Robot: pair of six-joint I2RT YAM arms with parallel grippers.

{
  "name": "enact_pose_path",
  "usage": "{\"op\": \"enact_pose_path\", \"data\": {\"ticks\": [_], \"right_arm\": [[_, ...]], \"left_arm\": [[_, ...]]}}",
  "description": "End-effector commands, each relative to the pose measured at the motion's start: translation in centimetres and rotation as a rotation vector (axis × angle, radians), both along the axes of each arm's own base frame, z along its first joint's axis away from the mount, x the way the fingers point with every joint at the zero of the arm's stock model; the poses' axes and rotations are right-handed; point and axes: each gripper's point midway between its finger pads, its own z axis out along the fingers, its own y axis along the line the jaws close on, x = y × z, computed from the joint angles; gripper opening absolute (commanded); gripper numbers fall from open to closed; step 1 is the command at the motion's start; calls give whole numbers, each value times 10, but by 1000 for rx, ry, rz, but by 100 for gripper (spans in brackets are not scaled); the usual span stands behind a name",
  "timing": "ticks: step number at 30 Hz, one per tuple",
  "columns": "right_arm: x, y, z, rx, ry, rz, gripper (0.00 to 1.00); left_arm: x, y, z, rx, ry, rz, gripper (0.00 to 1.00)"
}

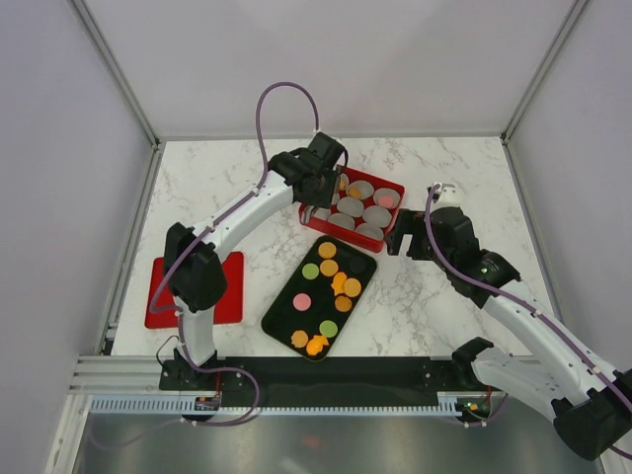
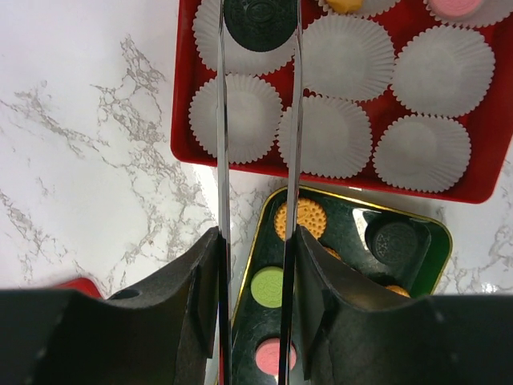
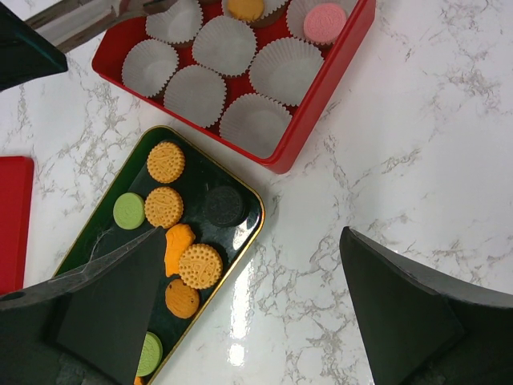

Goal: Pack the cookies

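Left gripper [image 2: 258, 6] seemingly pinches a dark cookie [image 2: 260, 26] at the red box [image 2: 481, 188]'s 9 o'clock; right gripper [image 3: 252, 233], at 3 o'clock, gapes wide.

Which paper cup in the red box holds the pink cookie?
The cup in the red box's far-right corner, under the pink cookie; the others seen are empty or hold an orange cookie.

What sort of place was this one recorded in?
Probably a lab robot test booth: a marble-look table boxed in by plain white panels, two arms mounted at its near edge, and cookies on a black tray beside a red box of paper cups.
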Motion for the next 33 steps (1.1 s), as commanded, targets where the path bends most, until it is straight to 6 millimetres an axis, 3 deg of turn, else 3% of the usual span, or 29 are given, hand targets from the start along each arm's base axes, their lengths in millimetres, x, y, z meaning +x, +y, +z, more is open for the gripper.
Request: {"op": "enact_pose_path", "data": {"ticks": [1,9,16,33], "right_arm": [[3,0,17,14,-49,5,98],[2,-1,14,13,-42,1,98],[1,-1,14,11,-43,0,98],[1,1,15,18,-41,6,98]], "left_arm": [[16,-4,10,12,-48,-28,43],[20,-6,-21,49,5,-29,43],[21,0,-27,74,7,-12,47],[17,3,-8,56,-25,-13,57]]}}
